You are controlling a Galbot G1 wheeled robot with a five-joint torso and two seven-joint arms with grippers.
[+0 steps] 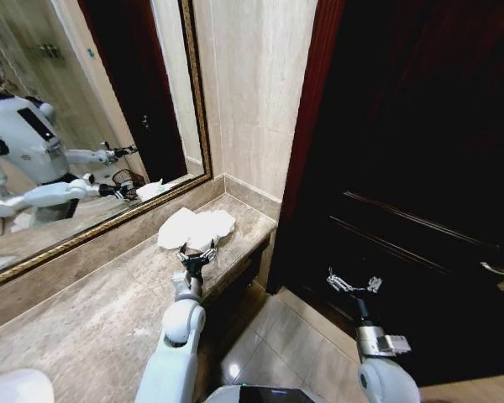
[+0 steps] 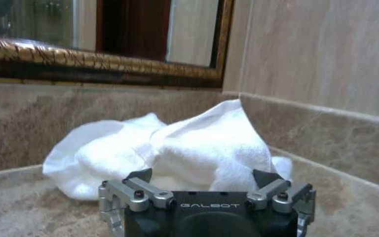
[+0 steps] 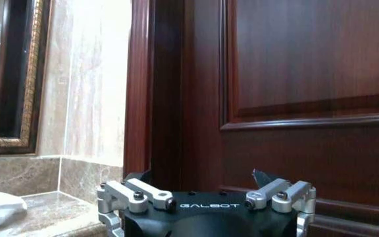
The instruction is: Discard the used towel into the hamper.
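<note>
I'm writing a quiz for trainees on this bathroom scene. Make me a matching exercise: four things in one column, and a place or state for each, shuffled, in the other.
Things:
1. crumpled white towel
2. left pincer
3. right pincer
4. gold-framed wall mirror

Places or states:
A. open, in front of the dark wooden door
B. fixed to the wall above the marble counter
C. lying in the counter's corner
D. open, just short of the towel

Pairs: 1-C, 2-D, 3-A, 4-B

bathroom | marble counter (image 1: 109, 319) | gilt-framed mirror (image 1: 76, 126) | wooden door (image 1: 420, 168)
</note>
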